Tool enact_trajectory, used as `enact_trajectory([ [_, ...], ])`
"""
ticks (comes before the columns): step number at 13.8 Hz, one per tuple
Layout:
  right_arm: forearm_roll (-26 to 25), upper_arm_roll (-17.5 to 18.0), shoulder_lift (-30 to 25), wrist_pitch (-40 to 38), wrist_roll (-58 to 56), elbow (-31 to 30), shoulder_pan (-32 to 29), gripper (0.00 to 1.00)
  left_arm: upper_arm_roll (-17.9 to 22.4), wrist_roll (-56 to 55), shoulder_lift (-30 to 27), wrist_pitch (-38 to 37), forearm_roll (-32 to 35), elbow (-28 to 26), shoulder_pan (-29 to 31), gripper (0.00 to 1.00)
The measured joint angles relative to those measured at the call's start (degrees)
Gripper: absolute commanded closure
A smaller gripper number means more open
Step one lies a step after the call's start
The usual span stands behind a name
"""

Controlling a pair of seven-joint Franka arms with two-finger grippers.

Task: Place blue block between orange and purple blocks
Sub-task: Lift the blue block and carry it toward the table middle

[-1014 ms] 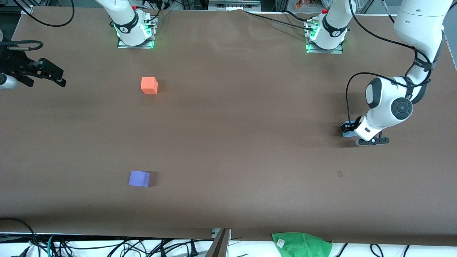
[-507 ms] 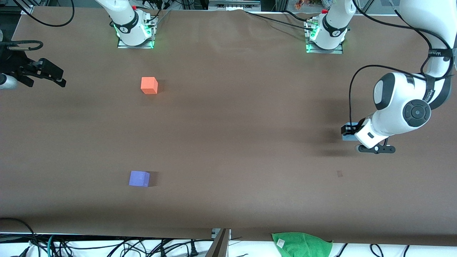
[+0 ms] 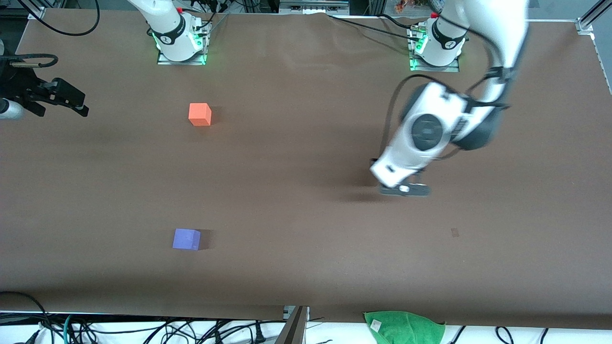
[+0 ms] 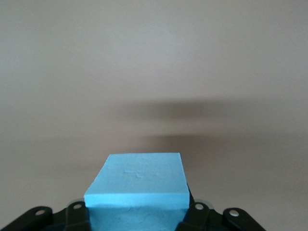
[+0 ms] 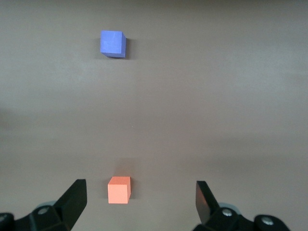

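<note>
In the front view, the brown table (image 3: pixel 306 267) is seen with the orange block (image 3: pixel 200 114) toward the right arm's end, not far from the edge where the bases stand. The purple block (image 3: pixel 186 239) lies nearer the front camera, closer to the front edge and almost in line with the orange one. The left gripper (image 3: pixel 380 179) is carried above the middle of the table, well apart from both blocks (its fingers are hidden under the wrist here). The right gripper (image 3: pixel 71 106) waits at the table's edge at the right arm's end.

In the left wrist view, the blue block (image 4: pixel 137 180) is seen clamped squarely between the closed fingers, clear of the table surface.

In the right wrist view, the right gripper (image 5: pixel 139 197) is shown with its jaws spread wide and nothing between them; the orange block (image 5: pixel 119 189) and the purple block (image 5: pixel 113 44) are both seen over bare table.

The step in hand is judged to be the carry toward the gap. It would be done well if the block were kept level, brought onto the line joining the two blocks at roughly its midpoint, lowered until it rests flat, and only then released (neither neighbour should be nudged).
</note>
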Motion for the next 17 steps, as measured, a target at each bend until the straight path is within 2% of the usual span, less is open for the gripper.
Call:
enact_trajectory([
  [1, 0.00, 0.01, 0.00, 0.14, 0.00, 0.00, 0.01, 0.00, 0.03, -2.89, 2.37, 1.66, 0.00, 1.33, -1.89, 0.61],
  [2, 0.00, 0.04, 0.01, 0.65, 0.00, 0.01, 0.01, 0.00, 0.04, -5.19, 4.55, 4.39, 0.00, 2.39, -3.28, 0.62],
  [4, 0.01, 0.07, 0.18, 2.67, 0.00, 0.00, 0.02, 0.00, 0.10, -8.95, 8.48, 11.34, 0.00, 3.09, -5.64, 0.59],
  [6, 0.02, 0.07, 0.80, 5.05, 0.03, 0.00, 0.01, 0.00, 0.15, -13.60, 11.98, 16.85, 0.01, 3.22, -7.81, 0.43],
  [7, 0.02, 0.06, 1.28, 5.65, 0.04, 0.00, -0.01, 0.00, 0.23, -14.80, 13.30, 19.28, 0.02, 3.40, -8.51, 0.02],
  [9, 0.03, 0.08, 1.96, 5.86, 0.04, 0.00, 0.00, 0.00, 0.25, -15.61, 14.38, 21.90, 0.02, 3.87, -8.97, 0.00],
  [13, 0.03, 0.37, 2.41, 6.15, 0.04, 0.01, 0.02, 0.00, 0.76, -15.70, 14.24, 21.82, 0.02, 4.74, -8.85, 0.00],
  [15, 0.34, 0.37, 3.43, 6.90, 0.02, 0.01, 0.01, 0.00, 1.09, -15.68, 12.74, 18.53, 0.04, 5.81, -8.37, 0.00],
  [17, 3.28, 0.32, 5.76, 7.51, 0.02, 0.20, -0.01, 0.00, 1.62, -15.41, 8.44, 11.41, 0.09, 7.10, -6.93, 0.00],
])
